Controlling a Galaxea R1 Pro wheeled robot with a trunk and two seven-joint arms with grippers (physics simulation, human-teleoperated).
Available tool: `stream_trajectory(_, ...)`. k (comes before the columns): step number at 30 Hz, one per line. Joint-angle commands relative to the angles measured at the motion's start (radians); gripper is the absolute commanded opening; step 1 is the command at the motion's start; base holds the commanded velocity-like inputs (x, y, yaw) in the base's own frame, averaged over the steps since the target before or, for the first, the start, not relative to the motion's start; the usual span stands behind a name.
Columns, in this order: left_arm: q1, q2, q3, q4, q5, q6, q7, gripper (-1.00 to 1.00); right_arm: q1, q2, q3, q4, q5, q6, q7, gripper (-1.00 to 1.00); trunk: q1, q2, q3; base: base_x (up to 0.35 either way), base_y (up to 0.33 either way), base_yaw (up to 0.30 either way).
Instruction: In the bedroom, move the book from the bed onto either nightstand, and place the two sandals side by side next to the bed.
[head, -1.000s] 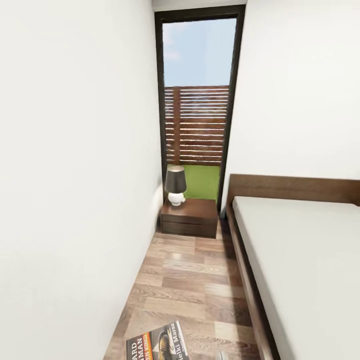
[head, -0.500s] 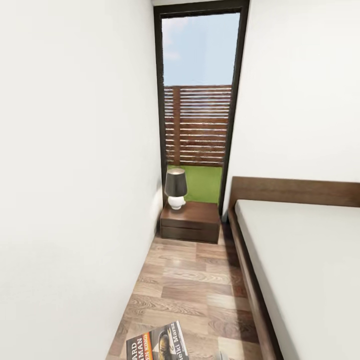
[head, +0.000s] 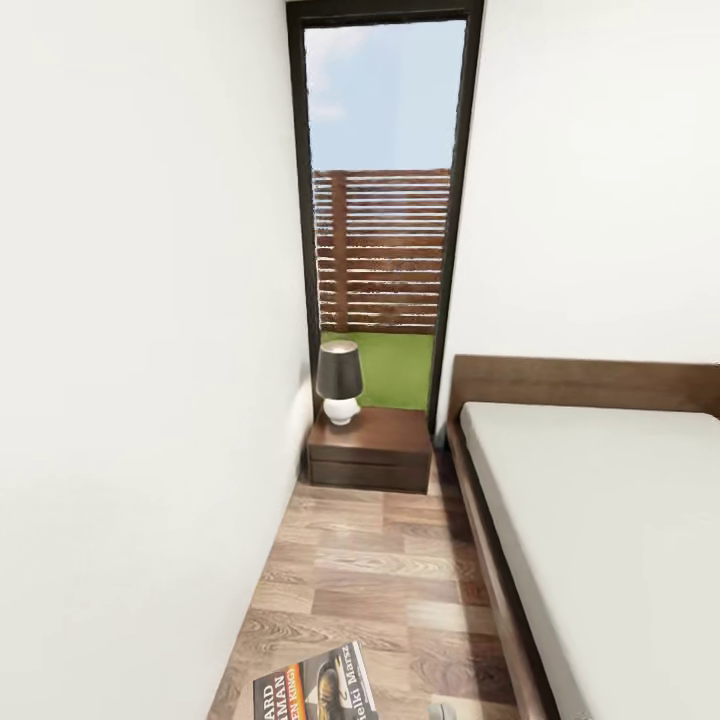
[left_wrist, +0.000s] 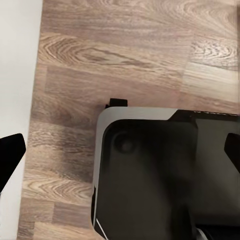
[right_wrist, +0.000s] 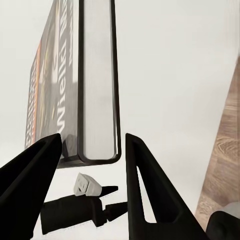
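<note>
Ahead, narrow floor (head: 380, 570) between wall (head: 140, 400) and bed (head: 600, 520).

Three cameras in a narrow aisle beside the bed

The head camera faces 12 o'clock along the plank floor (head: 370, 570) toward the window (head: 385, 200), the nightstand (head: 370, 450) far ahead and the bed (head: 600, 520) at 3 o'clock. The left wrist camera looks straight down, close over that floor (left_wrist: 115, 55). The right wrist camera sits very near the book (right_wrist: 80, 80), shared with the head view (head: 315, 685).
</note>
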Motion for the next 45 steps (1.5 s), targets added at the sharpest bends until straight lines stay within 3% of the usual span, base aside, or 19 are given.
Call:
stream_trajectory(1,0.000,0.000,-0.008,0.001,0.011,-0.005,-0.003,1.00,0.000,0.000,0.004,-0.001,-0.012,0.011,0.003,-1.00,0.000,-0.001,0.000,0.051,0.000,-0.201)
stream_trajectory(15,0.000,0.000,-0.008,0.002,0.010,-0.031,-0.004,1.00,0.000,0.000,0.005,-0.001,-0.012,0.011,0.003,-1.00,0.000,-0.001,0.000,0.079,0.021,-0.073)
stream_trajectory(45,0.000,-0.003,-0.008,0.003,0.009,-0.034,-0.005,1.00,0.000,0.001,0.005,-0.001,-0.011,0.011,0.003,-1.00,0.000,-0.001,0.000,0.289,0.055,-0.005)
